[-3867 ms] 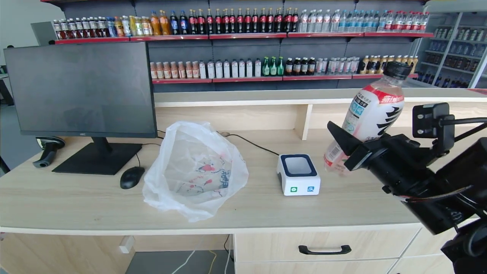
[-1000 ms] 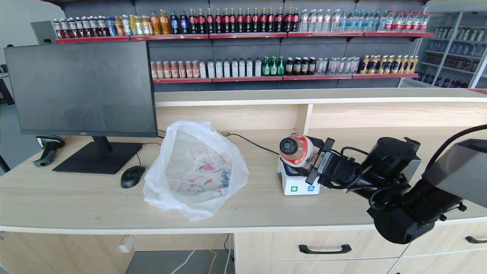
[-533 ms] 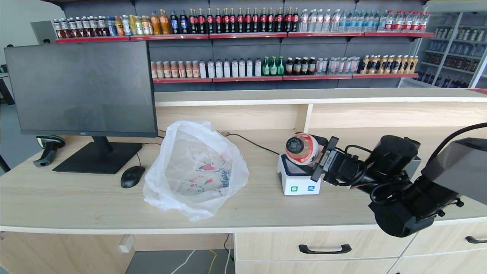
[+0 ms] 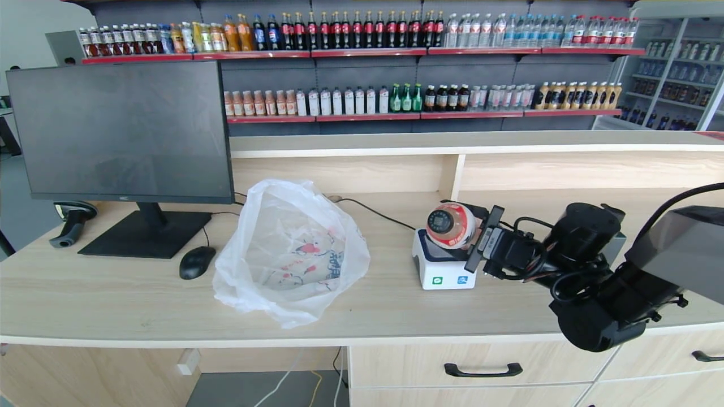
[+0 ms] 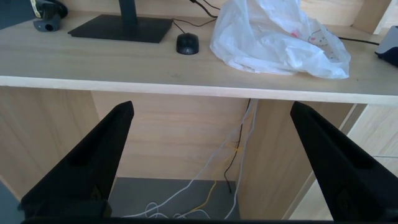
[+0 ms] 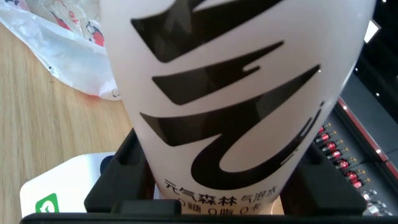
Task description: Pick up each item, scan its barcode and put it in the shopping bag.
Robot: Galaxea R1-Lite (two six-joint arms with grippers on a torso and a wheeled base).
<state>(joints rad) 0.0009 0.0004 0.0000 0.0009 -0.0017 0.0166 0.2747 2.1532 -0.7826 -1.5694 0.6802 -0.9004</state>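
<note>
right gripper (image 4: pixel 474 230) grips the bottle (image 4: pixel 452 227), lying sideways just above the scanner (image 4: pixel 444 272).

Right wrist cam: bottle (image 6: pixel 236 93) sits very close to the lens. White body, bold black brush-stroke print, two lines of small black text on the label nearest the camera. End effector (image 6: pixel 217 208) is clamped on it, with dark fingers (image 6: pixel 115 183) in contact on both sides. Behind it is a light wood-grain worktop (image 6: pixel 43 118). White scanner (image 6: pixel 56 193) shows a rounded corner and a green icon, the rest hidden by a finger and the bottle. Shopping bag (image 6: pixel 56 37), translucent white plastic with red print, lies crumpled on the worktop beyond the scanner, not touching it. On the bottle's other side is dark shelving (image 6: pixel 357 171) with rows of tiny red-topped items, too small to identify.
</note>
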